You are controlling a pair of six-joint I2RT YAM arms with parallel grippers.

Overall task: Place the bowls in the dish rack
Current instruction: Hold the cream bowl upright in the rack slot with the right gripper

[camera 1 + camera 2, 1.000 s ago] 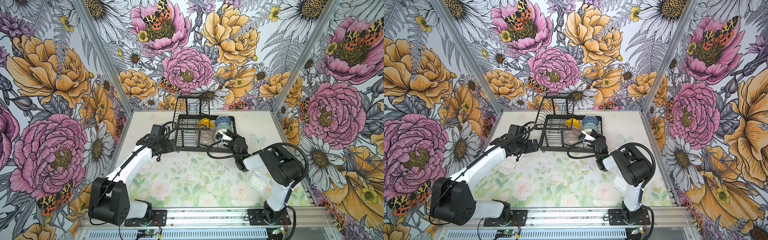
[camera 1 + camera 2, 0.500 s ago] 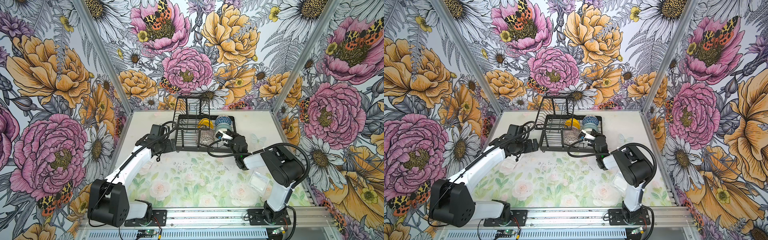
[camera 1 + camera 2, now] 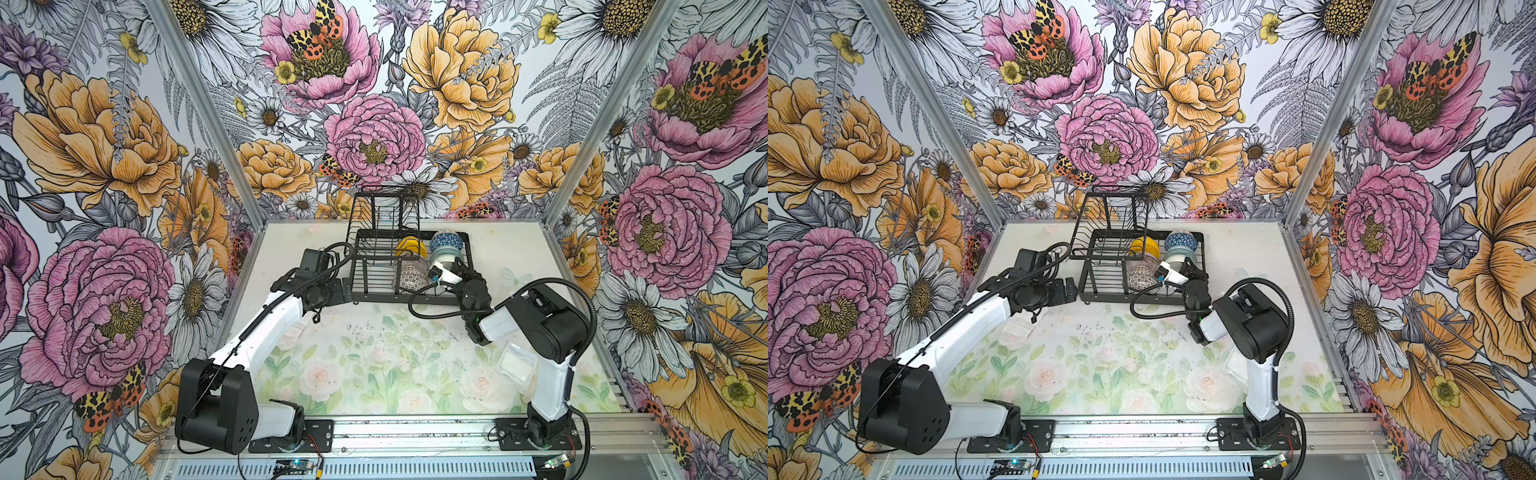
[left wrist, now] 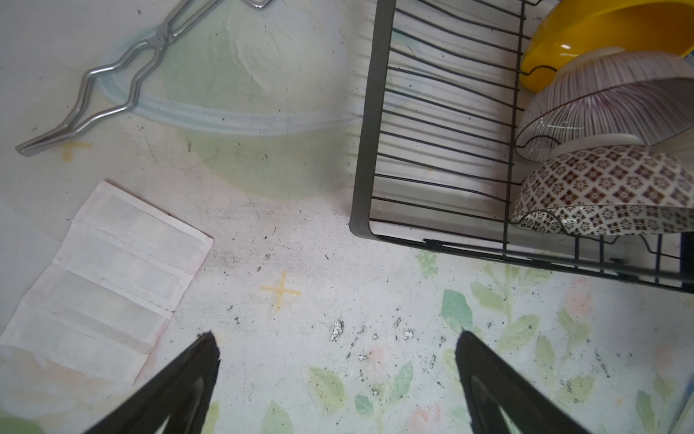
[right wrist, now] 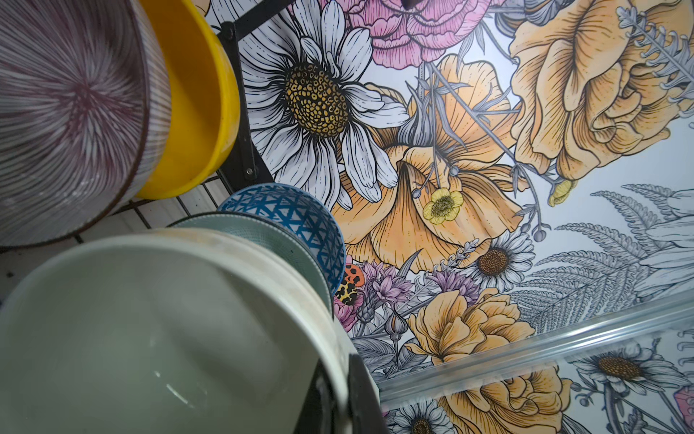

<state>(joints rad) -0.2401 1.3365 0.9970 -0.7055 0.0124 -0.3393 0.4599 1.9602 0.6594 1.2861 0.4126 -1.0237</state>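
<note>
Right claw (image 5: 336,379) pinches the plain cream round bowl (image 5: 150,338) by its rim, over the black wire dish rack (image 4: 361,150). Five other bowls (image 4: 601,188) look racked already. Left claw (image 4: 336,338) is spread wide, empty. Seems only the release is left.

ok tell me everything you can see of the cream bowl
The cream bowl is plain and glossy, ceramic-looking, with a smooth pale inside and a faintly scuffed rim. It is tilted on edge, opening toward the right wrist camera, in the right part of the dish rack, just in front of the pale teal bowl; whether they touch is unclear. The right gripper is shut on its rim, one finger inside and one outside.
</note>
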